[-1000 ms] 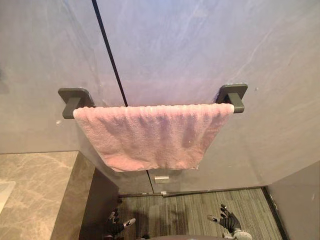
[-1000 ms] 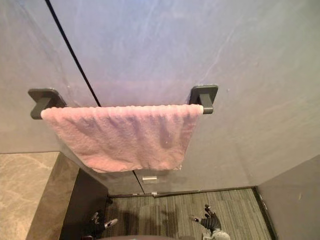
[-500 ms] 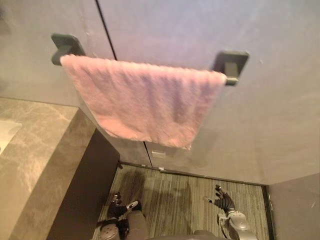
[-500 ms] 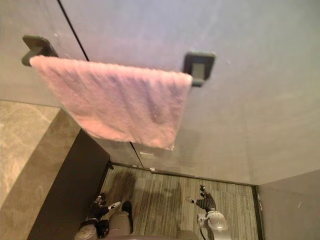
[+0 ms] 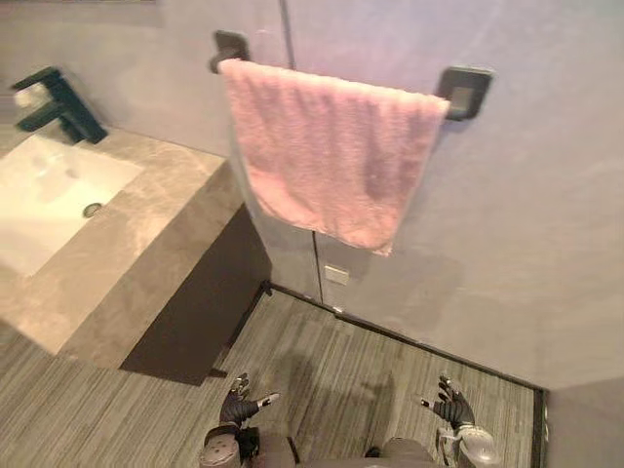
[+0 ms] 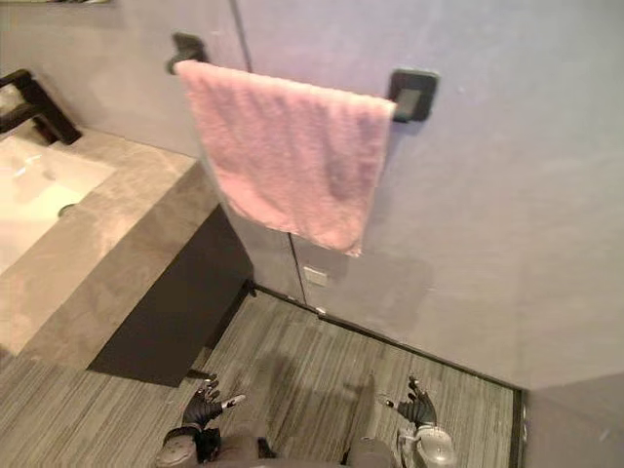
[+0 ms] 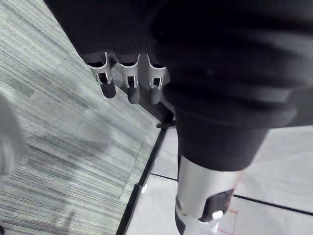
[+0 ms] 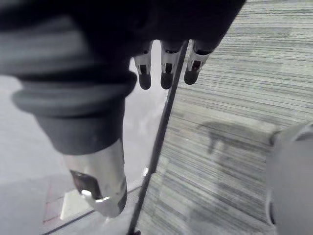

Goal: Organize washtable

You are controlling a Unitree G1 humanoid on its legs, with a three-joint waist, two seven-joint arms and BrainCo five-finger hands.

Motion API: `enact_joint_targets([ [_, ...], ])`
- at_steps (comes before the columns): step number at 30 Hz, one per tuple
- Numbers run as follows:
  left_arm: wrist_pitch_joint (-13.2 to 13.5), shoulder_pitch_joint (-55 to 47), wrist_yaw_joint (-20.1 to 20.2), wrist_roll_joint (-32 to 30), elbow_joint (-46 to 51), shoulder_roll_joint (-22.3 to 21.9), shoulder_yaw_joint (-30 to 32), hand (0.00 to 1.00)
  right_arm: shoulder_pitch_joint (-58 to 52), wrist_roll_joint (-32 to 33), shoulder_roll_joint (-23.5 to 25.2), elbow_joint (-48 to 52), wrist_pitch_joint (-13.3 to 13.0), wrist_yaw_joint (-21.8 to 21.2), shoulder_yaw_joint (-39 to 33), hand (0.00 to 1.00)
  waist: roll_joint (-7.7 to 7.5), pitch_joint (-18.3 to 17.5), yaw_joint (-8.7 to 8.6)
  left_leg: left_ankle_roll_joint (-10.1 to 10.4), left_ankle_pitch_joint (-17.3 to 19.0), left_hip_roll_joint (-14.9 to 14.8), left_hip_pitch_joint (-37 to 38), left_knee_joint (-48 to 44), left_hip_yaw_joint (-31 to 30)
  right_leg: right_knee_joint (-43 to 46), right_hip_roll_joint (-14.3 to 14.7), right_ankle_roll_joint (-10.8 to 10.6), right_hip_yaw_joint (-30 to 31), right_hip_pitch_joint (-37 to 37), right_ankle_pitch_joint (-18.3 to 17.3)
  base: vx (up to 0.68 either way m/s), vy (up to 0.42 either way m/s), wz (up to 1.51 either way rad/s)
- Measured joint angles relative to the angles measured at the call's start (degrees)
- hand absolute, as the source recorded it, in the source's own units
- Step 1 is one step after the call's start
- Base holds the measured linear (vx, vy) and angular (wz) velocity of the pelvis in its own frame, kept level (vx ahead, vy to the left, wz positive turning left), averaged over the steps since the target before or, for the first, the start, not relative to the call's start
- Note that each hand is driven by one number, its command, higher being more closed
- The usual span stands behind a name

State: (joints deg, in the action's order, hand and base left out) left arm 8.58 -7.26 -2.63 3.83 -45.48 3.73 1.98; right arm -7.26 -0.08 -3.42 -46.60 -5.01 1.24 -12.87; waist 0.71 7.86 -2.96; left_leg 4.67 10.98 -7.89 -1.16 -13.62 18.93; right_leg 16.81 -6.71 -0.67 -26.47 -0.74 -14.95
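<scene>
Both hands hang empty over the floor, with the washstand at the left of the frame.

At the bottom edge, the left hand (image 5: 238, 407) and the right hand (image 5: 451, 410) show relaxed, spread fingers holding nothing, well apart above the striped grey floor (image 5: 322, 366). Farther off, at the left, the marble tabletop (image 5: 161, 219) carries a sunken white basin (image 5: 49, 195) with a black faucet (image 5: 57, 102) behind it. Beyond, at upper centre, a pink towel (image 5: 331, 156) is draped over a dark towel bar (image 5: 466, 91) on the grey wall (image 5: 531, 214).
</scene>
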Motion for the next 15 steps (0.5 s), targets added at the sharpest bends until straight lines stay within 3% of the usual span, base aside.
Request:
enact_joint_targets([
  [1, -0.16, -0.25, 0.00, -0.07, -0.06, 0.68, -0.17, 0.00, 0.30, 0.06, 0.49, -0.43, 0.05, -0.02, -0.02, 0.00, -0.86, -0.51, 0.44, -0.09, -3.48, 1.49, 1.03, 4.84, 0.02, -2.32, -0.24, -0.12, -0.15, -0.05, 1.76, -0.07, 0.123, 0.41],
  [3, -0.83, -1.47, -0.04, -0.20, -0.11, 1.83, -0.22, 0.00, 1.34, 0.20, 0.74, -0.36, -0.26, 0.00, -0.08, 0.00, -0.62, -0.63, 0.69, -0.83, -7.22, 2.80, 3.58, 11.08, -0.03, -6.43, 0.37, -0.58, 0.28, -1.92, 5.05, -0.08, 0.105, 0.15],
  [8, -0.85, -3.55, -0.05, -0.82, -1.33, 2.07, 0.03, 0.00, 1.16, 0.12, 0.66, -2.01, -0.15, 0.07, -0.20, 0.00, 0.48, -1.54, 0.57, -1.43, -11.32, 4.16, 6.93, 17.66, -0.08, -8.85, 0.67, -0.93, 0.68, -3.43, 7.05, -0.10, 0.031, 0.01],
  [13, -0.83, -4.12, -0.06, -1.18, -1.38, 1.92, 0.26, 0.00, 1.23, 0.02, 0.65, -2.71, -0.06, 0.06, 0.04, 0.00, 0.24, -1.35, 0.51, -2.36, -13.37, 4.81, 5.98, 19.04, -2.18, -9.17, 0.56, -0.81, -0.76, -3.35, 7.71, -0.16, -0.016, 0.21],
  [15, -0.67, -3.55, -0.12, -1.06, -0.96, 1.97, 0.42, 0.00, 2.35, -0.01, 0.50, -3.24, -0.08, 0.10, 0.52, 0.00, -0.41, -0.64, 0.51, -2.43, -14.25, 4.99, 1.43, 16.41, -4.19, -8.61, -0.44, -0.63, -4.21, -1.59, 8.18, -0.17, 0.006, 0.68],
])
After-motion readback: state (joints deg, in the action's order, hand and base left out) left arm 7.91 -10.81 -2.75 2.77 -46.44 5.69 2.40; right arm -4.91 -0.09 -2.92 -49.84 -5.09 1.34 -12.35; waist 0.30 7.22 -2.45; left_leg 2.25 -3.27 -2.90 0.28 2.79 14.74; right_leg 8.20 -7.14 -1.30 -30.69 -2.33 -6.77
